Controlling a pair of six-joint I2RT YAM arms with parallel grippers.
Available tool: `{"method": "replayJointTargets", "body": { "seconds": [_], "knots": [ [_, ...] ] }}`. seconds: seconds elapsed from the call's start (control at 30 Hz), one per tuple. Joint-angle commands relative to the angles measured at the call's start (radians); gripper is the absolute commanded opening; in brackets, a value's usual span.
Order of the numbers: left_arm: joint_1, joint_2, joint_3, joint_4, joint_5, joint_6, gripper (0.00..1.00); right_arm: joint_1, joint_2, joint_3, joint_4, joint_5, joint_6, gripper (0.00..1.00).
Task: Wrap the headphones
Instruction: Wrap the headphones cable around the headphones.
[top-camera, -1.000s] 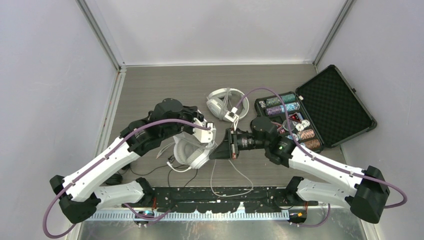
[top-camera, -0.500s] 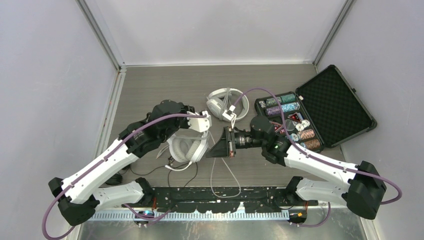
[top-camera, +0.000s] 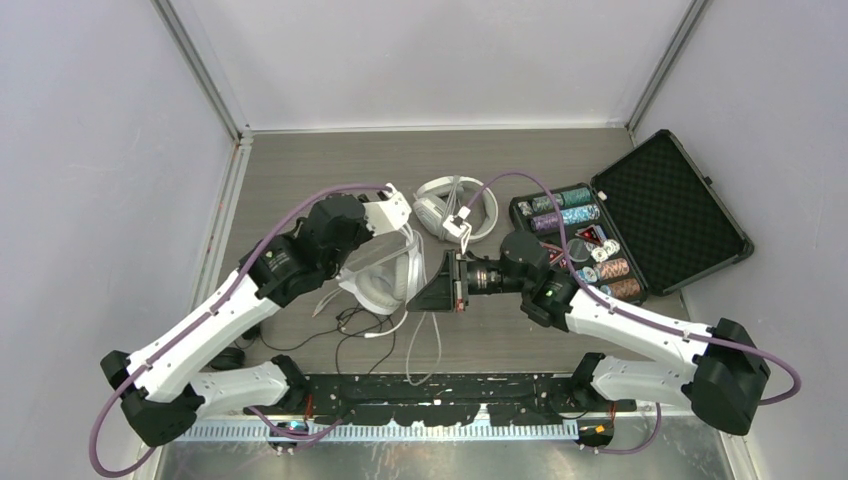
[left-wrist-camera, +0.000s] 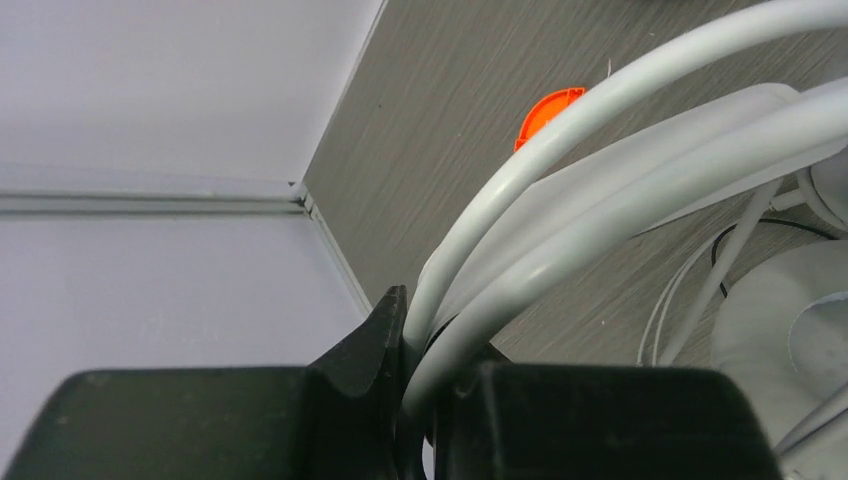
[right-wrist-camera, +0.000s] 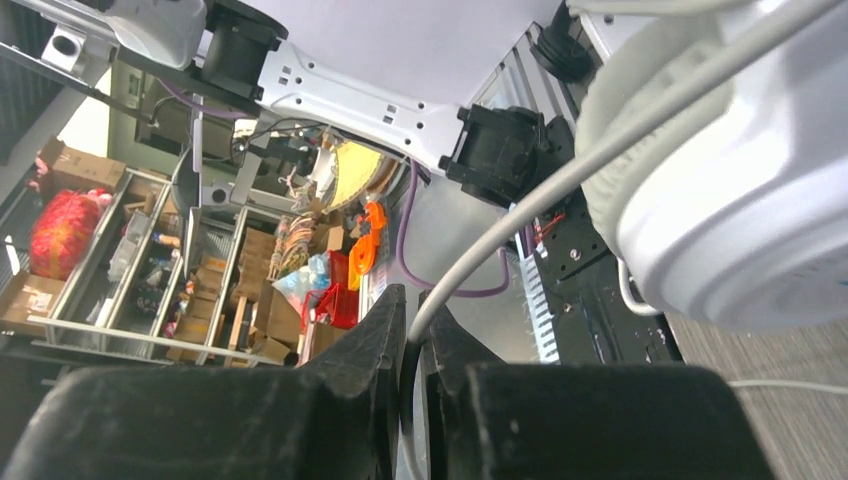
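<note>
Top external view: the left claw (top-camera: 400, 225) is clamped on the white headphones (top-camera: 380, 285), whose rounded, padded cups hang just below it over the grey wood-grain table (top-camera: 300, 170). The black, wedge-shaped right claw (top-camera: 415, 300) sits just beside those cups, and a thin white cord (top-camera: 412, 350) loops down from its tip. Behind it lies a second white pair (top-camera: 455, 210), and well off to its far side stands an open, foam-lined black case (top-camera: 665, 205) of chips.

Left wrist view: the black fingers pinch smooth, curved white headband strips (left-wrist-camera: 600, 200) that arch up and away from the claw. A small orange plastic piece (left-wrist-camera: 548, 108) lies beyond them.

Right wrist view: the jaws stand narrow, closed on the thin cord, which rises toward a glossy, cushioned ear cup (right-wrist-camera: 740, 200) just above the claw.
</note>
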Motion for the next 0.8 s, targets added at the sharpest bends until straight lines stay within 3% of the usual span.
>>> {"method": "replayJointTargets", "body": {
  "seconds": [0.0,0.33,0.5,0.77],
  "knots": [
    [0.004,0.005,0.068,-0.004,-0.118,-0.169,0.0,0.005,0.001,0.051,0.135,0.041,0.012,0.16],
    [0.004,0.035,0.137,-0.016,-0.203,-0.488,0.0,0.004,0.08,0.053,0.26,0.147,-0.012,0.15],
    [0.004,0.032,0.158,-0.01,-0.225,-0.644,0.0,0.005,0.056,0.046,0.219,0.286,-0.095,0.09],
    [0.004,0.039,0.174,-0.006,-0.241,-0.814,0.0,0.013,0.038,0.081,0.137,0.336,-0.194,0.09]
  ]
}}
